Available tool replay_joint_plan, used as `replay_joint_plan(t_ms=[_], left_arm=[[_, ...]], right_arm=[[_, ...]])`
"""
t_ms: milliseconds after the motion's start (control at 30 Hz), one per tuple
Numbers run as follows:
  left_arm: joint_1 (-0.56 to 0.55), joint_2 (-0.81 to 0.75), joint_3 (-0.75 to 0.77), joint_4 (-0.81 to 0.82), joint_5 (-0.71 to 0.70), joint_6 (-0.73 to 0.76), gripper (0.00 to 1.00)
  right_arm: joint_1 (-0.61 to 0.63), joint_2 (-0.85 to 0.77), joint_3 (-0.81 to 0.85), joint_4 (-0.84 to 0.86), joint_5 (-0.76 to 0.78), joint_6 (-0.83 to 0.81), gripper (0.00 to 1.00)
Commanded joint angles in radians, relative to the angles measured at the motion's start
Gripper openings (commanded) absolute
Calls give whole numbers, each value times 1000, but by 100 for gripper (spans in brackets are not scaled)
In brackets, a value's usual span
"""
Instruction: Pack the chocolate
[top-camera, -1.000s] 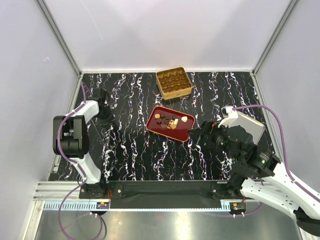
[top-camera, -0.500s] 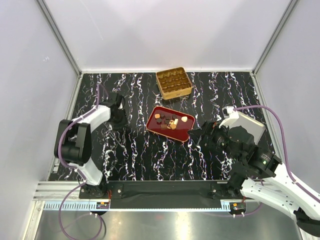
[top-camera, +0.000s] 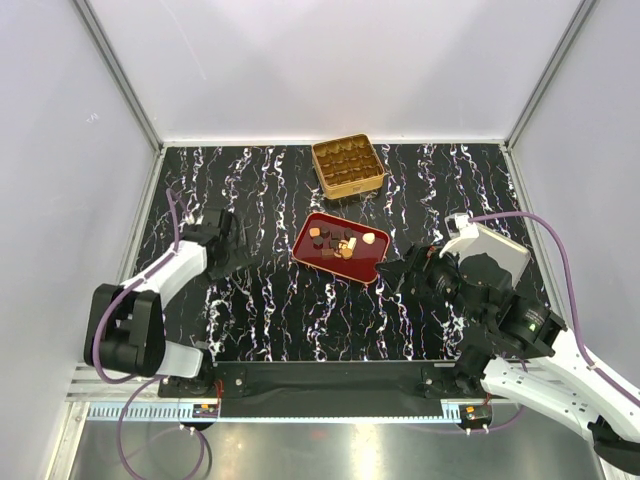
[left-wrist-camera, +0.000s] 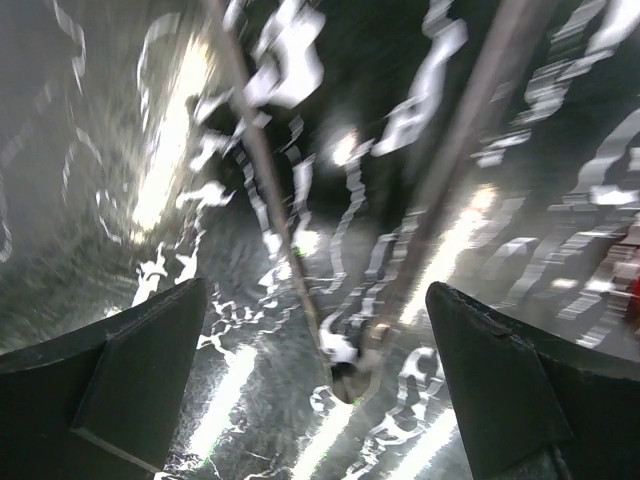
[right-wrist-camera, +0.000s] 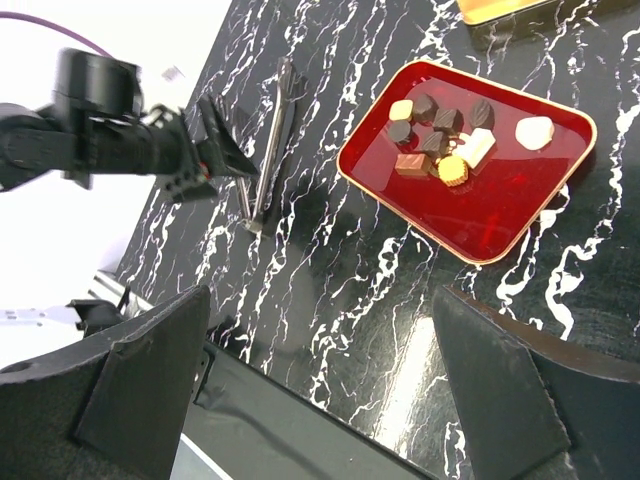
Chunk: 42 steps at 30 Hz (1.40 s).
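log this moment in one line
left jaws open by tongs on table | right jaws open, empty | chocolate in red tray

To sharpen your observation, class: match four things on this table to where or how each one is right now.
Things:
1 red tray
2 gold tin
3 tongs
4 left hand

States:
A thin metal, lying on the table
B open, holding nothing
C farthest from the arms
D carrying loose chocolates

Pairs: 1-D, 2-C, 3-A, 4-B
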Motion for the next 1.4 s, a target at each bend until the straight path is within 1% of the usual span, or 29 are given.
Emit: replay_joint_plan(t_ms=[0,100,200,367,633,800,867,1000,1200,1367], left_arm=[[1,29,-46,125,-33,-63,99],[-8,32,-82,201,-15,-60,99],[-10,47,-85,219,-21,-69,99],[-23,54,-59,193,-72,-75,99],[-71,11,30,70,-187,-115,99],[-80,1,41,73,-179,-127,99],[-80,4,30,106,-162,-122,99],[-80,56,30,140,-171,-121,99],[-80,119,35,212,-147,-121,99],[-79,162,50,185,-187,-122,99]], right_arm=[[8,-5,23,12,-11,-32,100],[8,-8,30,6,-5,-47,100],[9,-13,28,2,0,-55,100],[9,-13,22,0,6,-70,100],[8,-5,19,-1,17,-85,100],[8,7,19,3,20,-90,100],[9,11,20,3,18,-92,100],[9,10,22,5,21,-99,100],[8,1,26,-8,41,-115,100],[8,-4,25,-14,57,-125,99]])
